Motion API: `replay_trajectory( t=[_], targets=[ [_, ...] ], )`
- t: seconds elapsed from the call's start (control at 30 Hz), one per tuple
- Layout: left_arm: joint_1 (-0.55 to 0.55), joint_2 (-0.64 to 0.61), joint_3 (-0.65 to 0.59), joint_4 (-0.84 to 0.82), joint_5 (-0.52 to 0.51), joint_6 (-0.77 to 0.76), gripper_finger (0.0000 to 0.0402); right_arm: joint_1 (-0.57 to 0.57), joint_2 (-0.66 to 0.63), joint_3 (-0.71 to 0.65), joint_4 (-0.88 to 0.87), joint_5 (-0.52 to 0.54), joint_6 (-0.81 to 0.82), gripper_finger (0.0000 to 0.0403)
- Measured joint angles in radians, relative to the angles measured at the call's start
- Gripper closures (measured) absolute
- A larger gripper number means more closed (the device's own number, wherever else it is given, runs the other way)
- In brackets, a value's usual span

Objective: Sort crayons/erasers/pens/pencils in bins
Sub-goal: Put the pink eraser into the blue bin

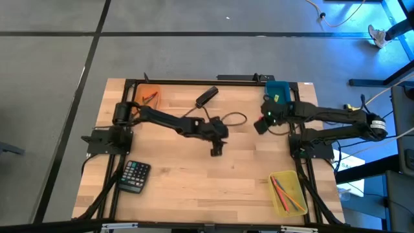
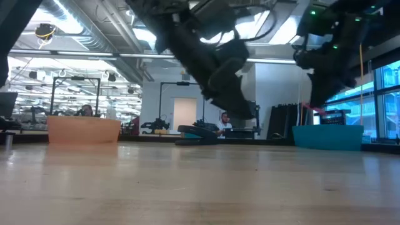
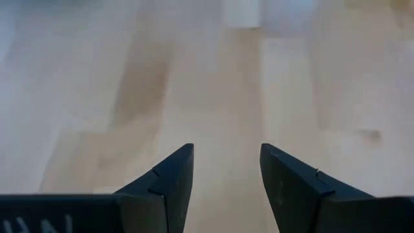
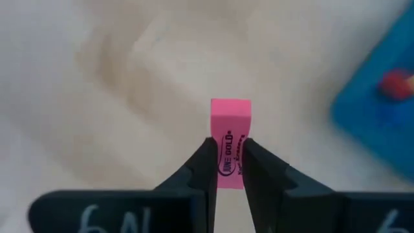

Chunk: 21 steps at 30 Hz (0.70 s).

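Right pincer (image 4: 226, 169) gripped small pink rectangular eraser (image 4: 229, 133) by its lower end, beside shallow teal plastic bin (image 1: 277, 91) at worktop's far right corner. Shallow hold; eraser might pivot out. Left pincer (image 3: 226, 178) gaped empty mid-worktop.

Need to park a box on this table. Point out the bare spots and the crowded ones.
Bare wood runs between the calculator and the yellow bin, below the left end effector. Crowded along the far edge: orange bin, black bar, teal bin, right end effector holding the pink eraser.
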Motion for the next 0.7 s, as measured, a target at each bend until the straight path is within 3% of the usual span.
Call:
replay_trajectory(
  t=[0.13, 0.37, 0.53, 0.7],
  targets=[
    [0.033, -0.034, -0.088, 0.100, 0.002, -0.037, 0.0232, -0.123, 0.028, 0.065, 0.001, 0.102, -0.063, 0.0339],
    [0.040, -0.032, -0.102, 0.103, 0.006, -0.039, 0.0232, -0.388, 0.102, 0.096, 0.024, 0.252, -0.132, 0.0338],
    [0.039, -0.032, -0.102, 0.134, 0.006, -0.021, 0.0232, -0.547, 0.198, 0.092, 0.070, 0.218, -0.166, 0.0338],
    [0.046, -0.032, -0.102, 0.133, 0.002, -0.019, 0.0232, -0.638, 0.312, 0.092, 0.148, 0.113, -0.207, 0.0337]
  ],
)
